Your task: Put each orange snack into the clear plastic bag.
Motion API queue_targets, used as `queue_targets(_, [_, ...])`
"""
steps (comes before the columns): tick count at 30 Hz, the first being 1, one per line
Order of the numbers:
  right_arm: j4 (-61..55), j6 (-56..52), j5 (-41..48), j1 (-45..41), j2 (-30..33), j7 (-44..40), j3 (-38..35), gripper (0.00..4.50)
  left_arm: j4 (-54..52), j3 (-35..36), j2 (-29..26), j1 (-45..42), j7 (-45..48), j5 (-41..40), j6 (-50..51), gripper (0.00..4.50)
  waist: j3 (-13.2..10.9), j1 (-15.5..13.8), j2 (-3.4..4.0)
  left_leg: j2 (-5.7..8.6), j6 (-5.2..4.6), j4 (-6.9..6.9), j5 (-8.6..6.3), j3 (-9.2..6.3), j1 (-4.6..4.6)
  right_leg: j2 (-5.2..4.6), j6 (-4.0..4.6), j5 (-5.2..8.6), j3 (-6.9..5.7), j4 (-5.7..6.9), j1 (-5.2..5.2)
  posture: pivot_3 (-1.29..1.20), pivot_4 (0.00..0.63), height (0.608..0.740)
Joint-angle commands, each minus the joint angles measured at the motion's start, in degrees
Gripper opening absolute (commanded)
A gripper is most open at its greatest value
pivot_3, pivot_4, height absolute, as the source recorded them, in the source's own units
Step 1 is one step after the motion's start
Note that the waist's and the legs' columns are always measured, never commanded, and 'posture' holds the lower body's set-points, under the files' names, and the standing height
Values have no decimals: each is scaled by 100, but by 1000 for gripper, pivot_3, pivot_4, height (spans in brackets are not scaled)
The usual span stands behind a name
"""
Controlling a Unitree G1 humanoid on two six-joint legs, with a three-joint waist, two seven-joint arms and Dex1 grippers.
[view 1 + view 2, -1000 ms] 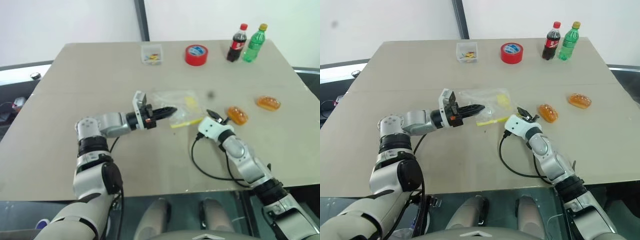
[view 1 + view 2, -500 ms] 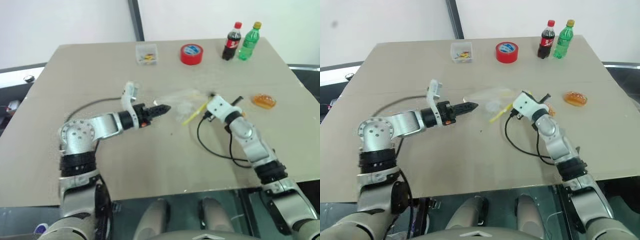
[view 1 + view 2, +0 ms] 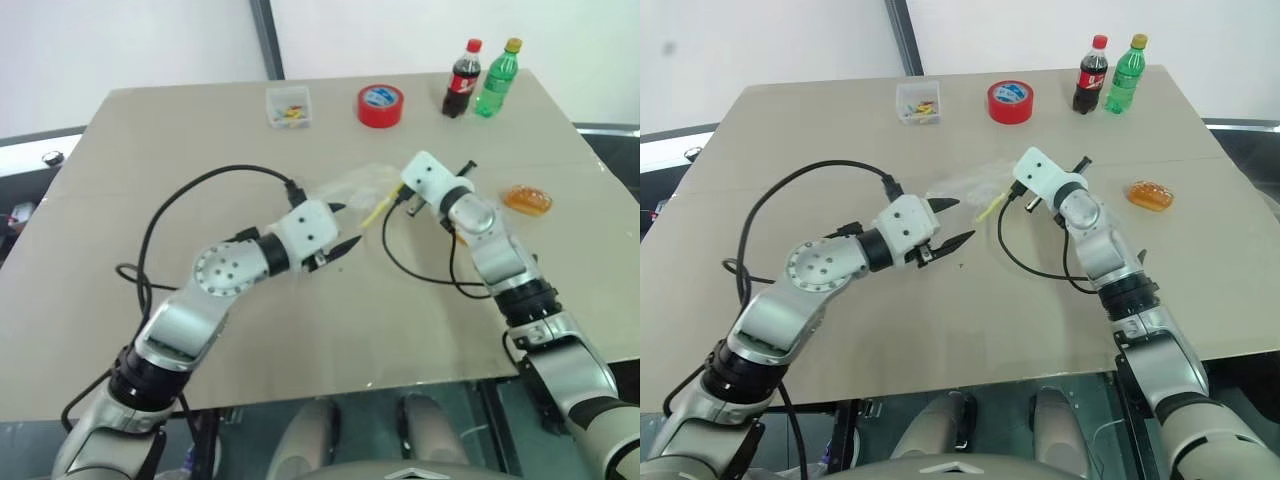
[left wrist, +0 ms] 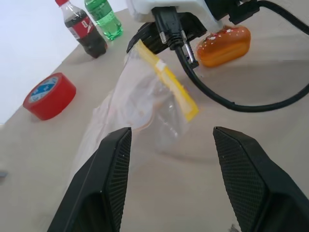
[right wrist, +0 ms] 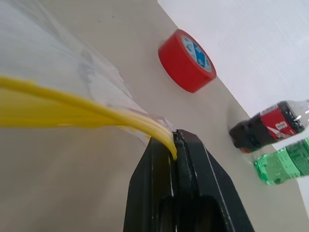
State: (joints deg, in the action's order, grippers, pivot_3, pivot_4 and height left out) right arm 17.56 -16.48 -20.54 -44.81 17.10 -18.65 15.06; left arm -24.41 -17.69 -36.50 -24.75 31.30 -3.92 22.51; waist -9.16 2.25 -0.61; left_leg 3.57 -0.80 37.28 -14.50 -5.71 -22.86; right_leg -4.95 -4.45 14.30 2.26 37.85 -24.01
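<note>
At centre frame, the right gripper [image 5: 176, 145] pinches the yellow seal strip of the clear plastic bag [image 4: 145, 108], lifting that edge off the tan table [image 3: 300, 330]. The left gripper [image 3: 340, 227], fingers spread, sits just left of the bag. One orange snack [image 3: 527, 200] lies at right; another [image 4: 223, 46] rests behind the right wrist.
</note>
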Motion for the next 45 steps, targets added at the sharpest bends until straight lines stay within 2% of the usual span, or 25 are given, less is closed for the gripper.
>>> queue_targets(1, [-186,-102,-51,-192,-58,-43,29,0,-67,-137,222,-150,-159,455,-49,2881,0,1,0,0,0,0,0,0,0,0,0,0,0,0,0,0,150,736])
queue_targets(10, [-328,-288,-80,-187,-197,-67,60,0,304,-338,563,-307,-131,1198,-1,2881,0,11,0,2,0,4,0,1,3,4,0,0,1,7,0,0,150,736])
queue_targets(13, [-370,-312,-97,-160,-178,-67,49,0,368,-309,633,-316,-90,1297,-76,2067,0,11,0,1,0,4,0,0,3,4,0,0,1,7,-1,0,150,736])
queue_targets(15, [-408,-316,-118,-127,-154,-72,43,0,445,-284,668,-341,-61,1346,-123,908,0,11,0,0,0,5,0,0,3,3,-1,0,1,7,-1,0,150,736])
queue_targets(16, [-432,-318,-130,-106,-138,-75,40,0,473,-269,677,-350,-40,1360,-147,701,0,11,0,0,0,5,0,0,3,3,-1,0,1,8,-1,0,150,736])
queue_targets(17, [-451,-320,-134,-87,-121,-80,29,0,500,-258,674,-363,-21,1383,-182,154,0,10,0,0,0,6,0,0,4,4,0,0,1,9,-1,0,150,736])
queue_targets(18, [-464,-315,-144,-70,-101,-84,23,0,527,-243,674,-374,-5,1398,-210,28,0,10,0,0,0,6,0,0,3,4,0,0,1,9,-1,0,150,736])
queue_targets(27, [-543,-311,-172,17,-76,-70,36,0,649,5,702,-412,215,1203,-501,28,0,12,0,-2,0,7,0,0,3,3,0,0,1,10,-1,0,150,736])
queue_targets(28, [-535,-307,-170,16,-78,-65,37,0,659,24,709,-415,261,1159,-499,769,0,12,0,-2,0,7,0,0,3,3,0,0,1,10,-1,0,150,736])
queue_targets(29, [-542,-311,-170,20,-83,-61,38,0,650,33,698,-411,293,1161,-493,1016,0,11,0,-3,0,8,0,0,3,3,-1,0,1,10,-1,0,150,736])
queue_targets(31, [-564,-326,-169,29,-91,-59,36,0,640,40,665,-403,298,1235,-497,2188,0,11,0,-3,0,8,0,0,3,3,-1,0,1,10,-1,0,150,736])
queue_targets(33, [-556,-322,-166,33,-87,-58,25,0,645,60,624,-399,327,1274,-526,2898,0,12,0,-2,0,8,0,0,3,3,-1,0,1,10,-1,0,150,736])
queue_targets(45, [-500,-275,-154,101,14,-55,-10,0,569,236,340,-175,577,1220,-1039,2898,0,11,0,-4,0,8,0,0,3,3,-1,0,1,10,-1,0,150,736])
